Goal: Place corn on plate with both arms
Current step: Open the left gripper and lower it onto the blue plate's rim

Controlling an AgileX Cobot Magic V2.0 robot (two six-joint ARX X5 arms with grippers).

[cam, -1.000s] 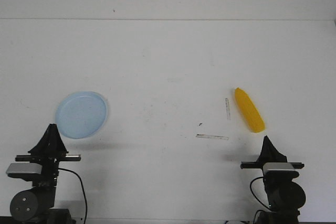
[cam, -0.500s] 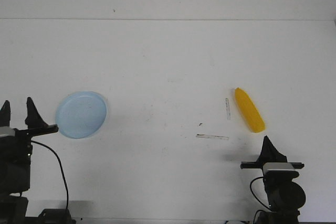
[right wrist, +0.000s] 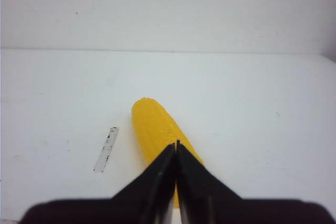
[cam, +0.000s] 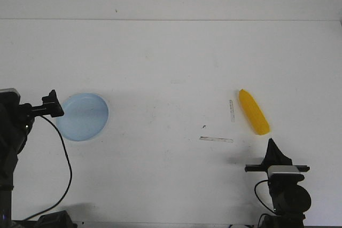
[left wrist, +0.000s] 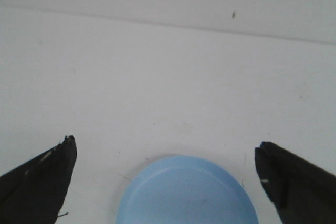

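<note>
The yellow corn (cam: 253, 111) lies on the white table at the right, tapered end pointing away. It also shows in the right wrist view (right wrist: 156, 125). My right gripper (cam: 273, 149) is shut and empty, just short of the corn's near end; its tips (right wrist: 176, 144) overlap the cob in the wrist view. The pale blue plate (cam: 83, 117) lies at the left, empty. My left gripper (cam: 52, 107) is at the plate's left edge. In the left wrist view the gripper (left wrist: 164, 144) is open wide, with the plate (left wrist: 186, 195) between its black fingers (left wrist: 47, 174).
Two thin grey strips lie on the table left of the corn, one (cam: 232, 110) beside it and one (cam: 216, 139) nearer me; the first also shows in the right wrist view (right wrist: 106, 149). A black cable (cam: 67, 158) hangs from the left arm.
My left arm has lifted from its rest pose, swung left, then come to the plate's left edge, and its jaws have opened. The right arm, corn and plate have not moved.
</note>
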